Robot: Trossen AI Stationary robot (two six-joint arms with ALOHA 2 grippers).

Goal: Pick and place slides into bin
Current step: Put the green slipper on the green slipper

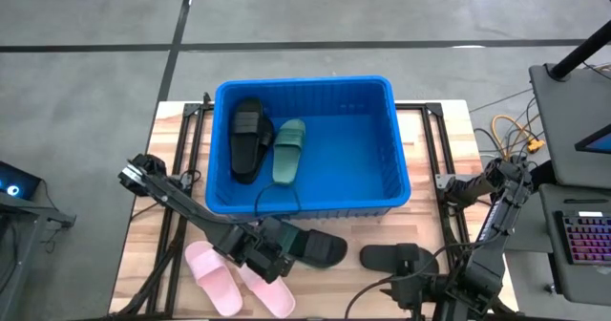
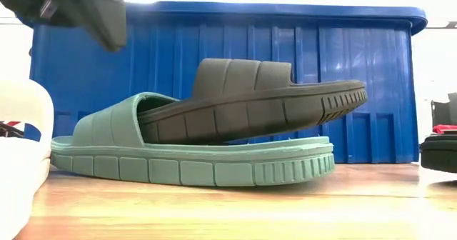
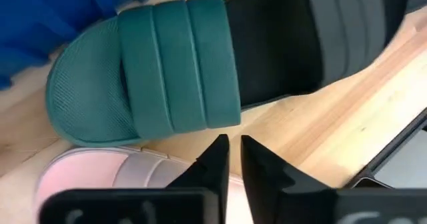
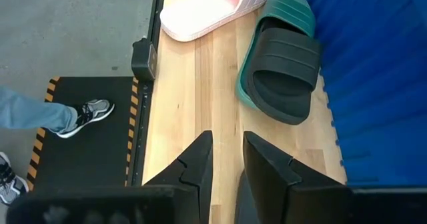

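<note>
Seven wide-strapped rubber slides: a black one [image 1: 246, 138] and a green one [image 1: 287, 151] lie lengthwise inside the blue ribbed bin [image 1: 382, 202]; on the table [image 1: 430, 139], two pink slides [image 1: 229, 281], a black slide [image 2: 250, 101] tilted atop a green one [image 2: 193, 165], another black [image 1: 393, 258]. Left claw [image 3: 233, 159] hovers over them, nearly clenched, empty; right claw [image 4: 227, 159] slightly parted, empty.

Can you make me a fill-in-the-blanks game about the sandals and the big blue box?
1. The blue bin holds ____ slides.
2. On the table, the black slide lies on top of a ____ slide.
3. The pink slides lie ____ the bin.
4. The left gripper has its fingers nearly ____.

Missing words: two; green; outside; shut
</note>
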